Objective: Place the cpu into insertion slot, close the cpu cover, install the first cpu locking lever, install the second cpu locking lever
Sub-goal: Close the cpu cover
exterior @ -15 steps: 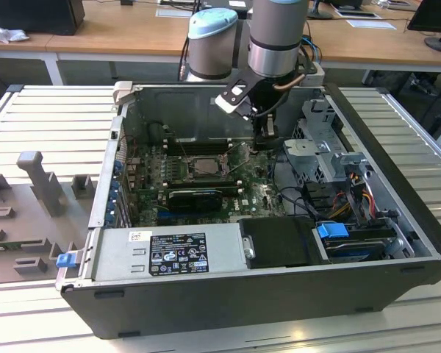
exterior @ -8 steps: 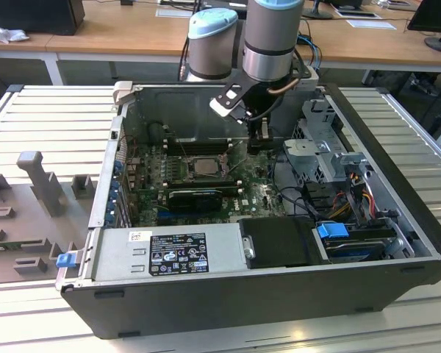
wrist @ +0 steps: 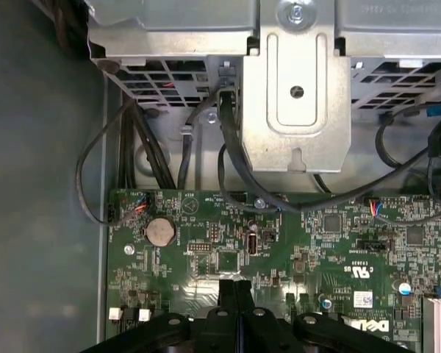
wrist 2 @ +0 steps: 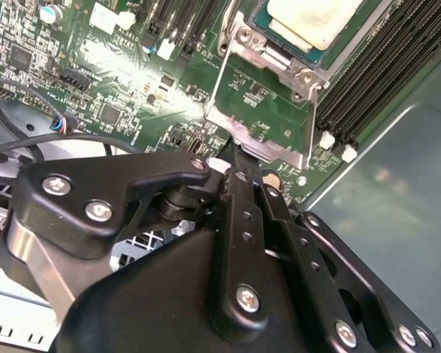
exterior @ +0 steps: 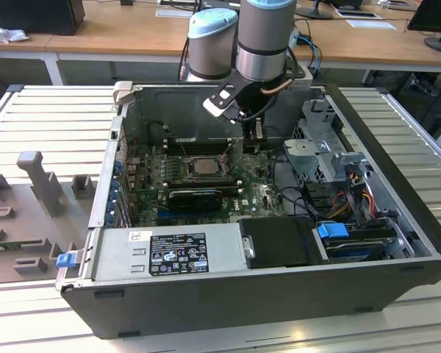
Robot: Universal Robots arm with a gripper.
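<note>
In the second wrist view the pale cpu (wrist 2: 316,18) lies flat in the insertion slot (wrist 2: 278,59), a silvery-rimmed socket on the green board. The cpu cover (wrist 2: 268,149), a thin metal frame with the board showing through its cut-out, is swung open away from the socket toward my gripper (wrist 2: 234,153). The black fingers are shut together, their tips at the cover's free edge. The first wrist view also shows my gripper (wrist: 235,288) shut, low over the board. In the exterior view my gripper (exterior: 255,138) hangs inside the case, just to the exterior view's right of the cpu (exterior: 203,166).
Long black memory slots (wrist 2: 382,73) run beside the socket, with the grey case wall (wrist 2: 404,206) just beyond. A metal drive cage (wrist: 298,81) and black cables (wrist: 228,169) stand past the board's edge. The power supply (exterior: 169,254) fills the case's front.
</note>
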